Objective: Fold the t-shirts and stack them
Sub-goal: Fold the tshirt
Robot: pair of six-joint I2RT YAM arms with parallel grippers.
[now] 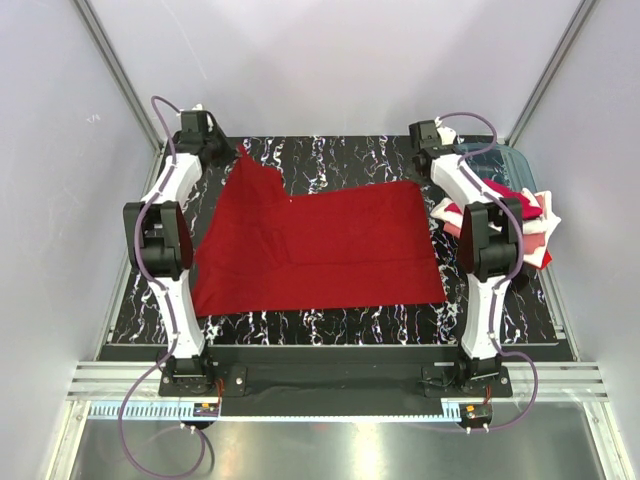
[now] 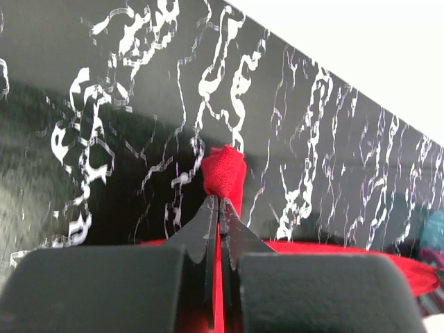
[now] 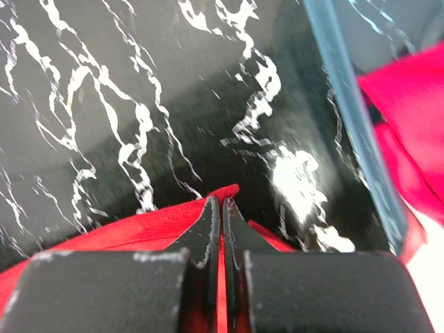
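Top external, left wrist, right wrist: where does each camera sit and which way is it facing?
Top external: above and behind the arm bases, looking down on the table; both arms show whole, reaching over the deep red t-shirt.
Left wrist: on the left arm, looking along the left gripper, shut on a corner of the shirt, toward the table's edge.
Right wrist: on the right arm, looking along the right gripper, shut on the shirt; teal bin at right.
Shared: all three show shirt and table.

Overhead view down on whole table; wrist views close along left claw, right claw, over common red t-shirt.
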